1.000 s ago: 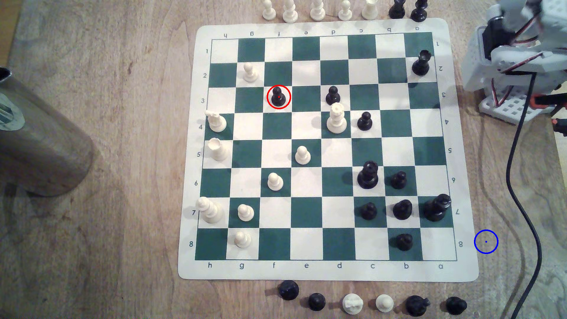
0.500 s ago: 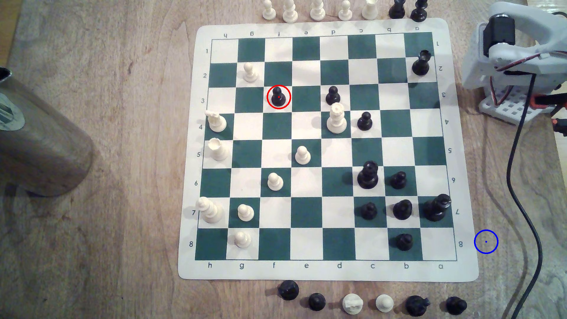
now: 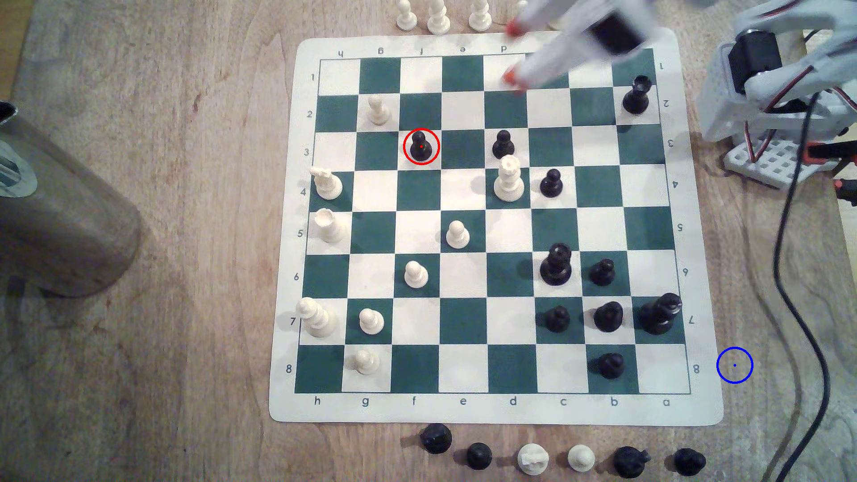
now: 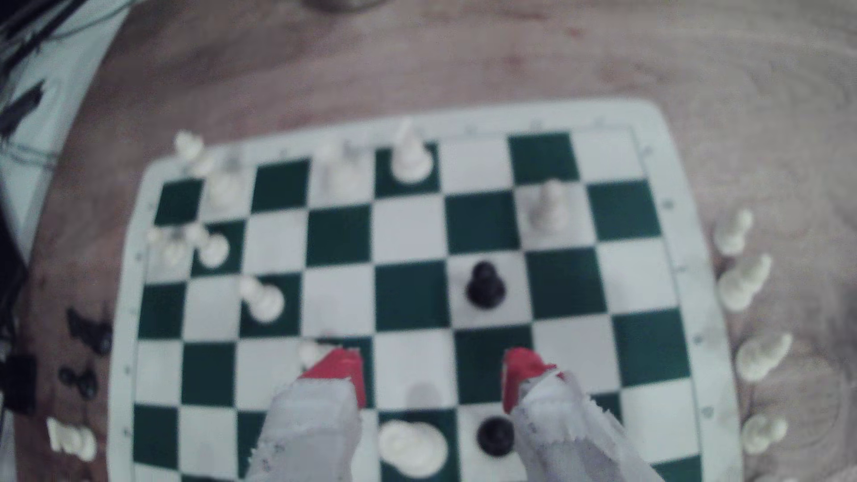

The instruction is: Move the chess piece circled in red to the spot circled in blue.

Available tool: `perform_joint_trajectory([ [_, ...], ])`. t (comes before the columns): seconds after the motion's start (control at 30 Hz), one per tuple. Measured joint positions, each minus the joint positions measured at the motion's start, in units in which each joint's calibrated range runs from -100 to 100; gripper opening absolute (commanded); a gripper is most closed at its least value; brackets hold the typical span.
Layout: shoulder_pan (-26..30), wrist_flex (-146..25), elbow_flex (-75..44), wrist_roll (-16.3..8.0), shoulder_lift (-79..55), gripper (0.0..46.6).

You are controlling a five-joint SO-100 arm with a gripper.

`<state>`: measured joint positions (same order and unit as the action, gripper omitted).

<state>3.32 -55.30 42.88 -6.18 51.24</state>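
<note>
- Since the earlier frame the arm has swung out from its base over the far-right corner of the board, blurred with motion; half a second ago it was folded off the mat.
- Judgement: reach has only begun, nothing grasped, piece and target untouched.
- Exterior view's left: a brushed metal cylinder lies on the pale wood-grain table.
- Black pawn inside the red ring, on a white square of row 3, upright; glossy, ball head, narrow neck, flared base. In the wrist view it sits ahead of the tips.
- Gripper above row 1, well apart from the pawn; jaws spread wide, empty, white printed fingers with red-orange tips.
- Board is a flat roll-up mat, green and cream squares.
- Exterior view's right: blue ring on bare wood just off the mat's corner, beside the black cable.
</note>
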Motion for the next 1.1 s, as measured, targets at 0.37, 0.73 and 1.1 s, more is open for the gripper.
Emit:
perform_joint_trajectory([
  [0.37,0.2,-2.0,-22.8,-5.6,-31.8,16.9],
  [0.73,0.2,-2.8,-35.2,-8.0,-51.4,17.8],
  [1.1,-1.8,2.6,-36.8,-7.4,-60.4,17.1],
])
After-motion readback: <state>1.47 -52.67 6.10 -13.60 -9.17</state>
